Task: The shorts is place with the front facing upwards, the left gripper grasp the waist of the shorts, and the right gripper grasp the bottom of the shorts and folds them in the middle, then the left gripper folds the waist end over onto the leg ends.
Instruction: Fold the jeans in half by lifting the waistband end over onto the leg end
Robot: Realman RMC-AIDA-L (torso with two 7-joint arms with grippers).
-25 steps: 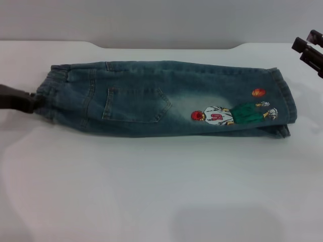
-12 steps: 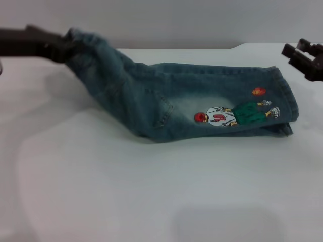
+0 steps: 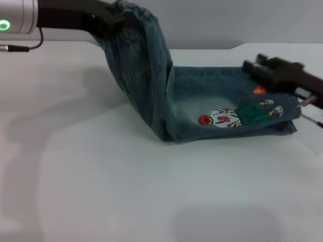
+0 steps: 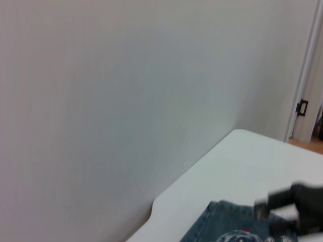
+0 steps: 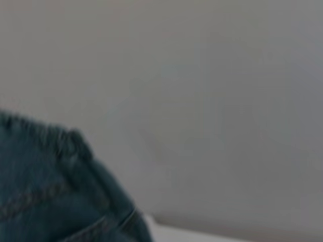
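The shorts [image 3: 197, 96] are folded lengthwise on the white table [image 3: 151, 196], showing a cartoon figure [image 3: 227, 117]. My left gripper [image 3: 117, 19] is shut on the waist [image 3: 135, 14] and holds it high above the table at the back left, so the upper half hangs steeply. The leg ends [image 3: 288, 115] still lie flat at the right. My right gripper [image 3: 255, 62] hovers well above the legs near the hems, open and holding nothing. In the left wrist view I see denim shorts [image 4: 222, 229] and the right gripper [image 4: 295, 204]. The right wrist view shows the raised waist [image 5: 45, 196].
A pale wall [image 3: 227, 20] runs behind the table. The table's back edge has a notch [image 3: 166, 48] in the middle. White table surface stretches in front of and to the left of the shorts.
The left gripper has lifted the waist off the table and carried it up and to the right. The right gripper has moved left, in over the leg ends.
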